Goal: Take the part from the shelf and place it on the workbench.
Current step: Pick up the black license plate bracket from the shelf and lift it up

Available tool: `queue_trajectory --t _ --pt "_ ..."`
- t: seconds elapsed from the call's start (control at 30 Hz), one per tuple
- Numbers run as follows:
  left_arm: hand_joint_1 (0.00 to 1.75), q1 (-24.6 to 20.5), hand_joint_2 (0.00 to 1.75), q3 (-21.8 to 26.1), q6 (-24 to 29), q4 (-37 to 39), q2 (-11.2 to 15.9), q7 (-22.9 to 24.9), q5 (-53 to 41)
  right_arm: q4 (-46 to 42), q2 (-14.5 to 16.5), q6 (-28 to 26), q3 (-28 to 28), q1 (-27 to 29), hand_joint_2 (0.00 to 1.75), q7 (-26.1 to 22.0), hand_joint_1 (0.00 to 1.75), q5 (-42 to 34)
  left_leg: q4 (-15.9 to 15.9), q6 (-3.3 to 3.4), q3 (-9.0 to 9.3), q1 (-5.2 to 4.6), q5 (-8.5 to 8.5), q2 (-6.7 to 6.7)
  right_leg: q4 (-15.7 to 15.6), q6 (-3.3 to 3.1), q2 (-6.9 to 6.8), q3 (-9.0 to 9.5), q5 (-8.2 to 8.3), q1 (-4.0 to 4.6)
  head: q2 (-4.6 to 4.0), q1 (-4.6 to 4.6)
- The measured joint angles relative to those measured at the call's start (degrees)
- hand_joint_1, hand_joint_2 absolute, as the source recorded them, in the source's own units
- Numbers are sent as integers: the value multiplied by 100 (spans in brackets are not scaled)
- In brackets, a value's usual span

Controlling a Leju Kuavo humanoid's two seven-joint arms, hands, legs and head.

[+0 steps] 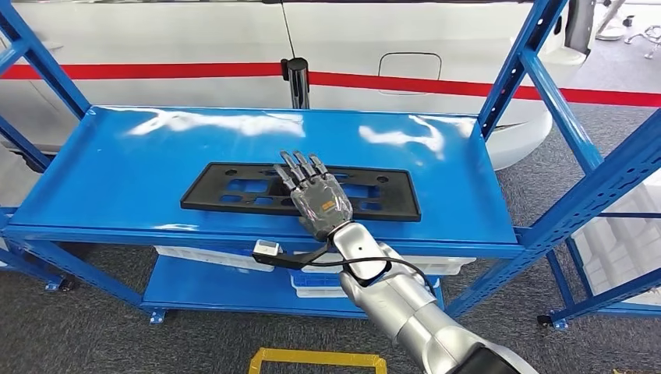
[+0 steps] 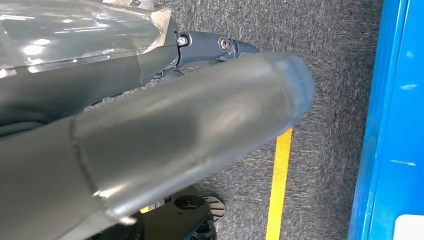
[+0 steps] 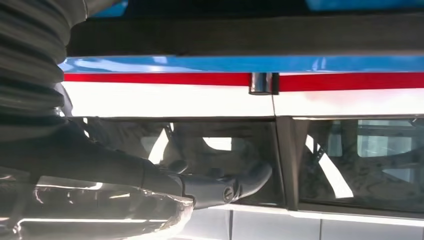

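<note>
The part, a flat black rectangular plate with cut-outs, is seen in the head view lying flat on the top board of the blue shelf. Its long axis is set across the shelf, left to right, roughly parallel to the front edge, with one short end pointing toward the left posts and the other toward the right posts. It is placed near the middle of the board, somewhat closer to the front edge than to the back.

The right hand is stretched over the middle of the part, palm down, with its fingers extended forward and slightly spread; nothing is gripped by them. Whether the palm is touching the plate or just above it cannot be told. The silver right arm is brought in from the lower right, with a black cable and a small white box beside the wrist.

In the left wrist view the left hand is seen close and blurred above grey carpet with a yellow floor line; nothing is seen held in it, but how its fingers lie cannot be told.

Behind the shelf a white car body and a red barrier tape are seen. White bins are kept on the lower board.
</note>
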Motion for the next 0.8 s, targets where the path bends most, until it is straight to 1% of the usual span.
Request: queue_trajectory --t 0.07,0.17,0.27,0.37,0.5,0.53,0.63,0.8 --pt "0 1 0 0 18 0 -1 -5 -1 1 8 7 11 -10 175 3 0 -4 -10 19 16 25 -14 12 -4 -30 13 1 -1 4 0 -6" --pt "0 0 0 0 36 0 -8 -6 -2 3 11 34 21 -18 175 10 0 -9 -58 11 47 36 -19 28 -4 -63 31 2 -22 19 0 -7" --pt "0 -2 0 0 110 0 -11 -7 -14 34 19 101 31 -26 175 61 0 -28 -90 4 64 38 -20 36 -4 -83 39 2 -33 24 0 -7" --pt "0 -9 0 0 214 0 -11 -23 -52 161 51 103 38 -83 175 139 0 -72 -104 -13 71 43 -17 43 -4 -86 41 2 -34 32 0 -8" --pt "0 -29 0 0 309 0 -14 -22 -115 401 113 93 39 -179 175 175 0 -126 -108 -87 74 51 -16 48 -3 -93 41 4 -34 43 0 -5" --pt "0 -33 0 0 324 0 -15 -14 -119 447 128 93 39 -188 175 179 0 -135 -108 -95 74 51 -16 49 -2 -97 41 5 -32 43 0 -4" --pt "0 -47 0 0 366 0 -16 16 -132 581 186 94 39 -202 175 182 0 -149 -106 -100 74 47 -13 52 -3 -108 41 7 -25 40 0 -3" --pt "0 -60 0 0 387 0 -16 32 -167 789 278 103 41 -268 175 251 0 -151 -103 -100 75 31 -12 53 -3 -108 41 8 -24 24 -1 -3"
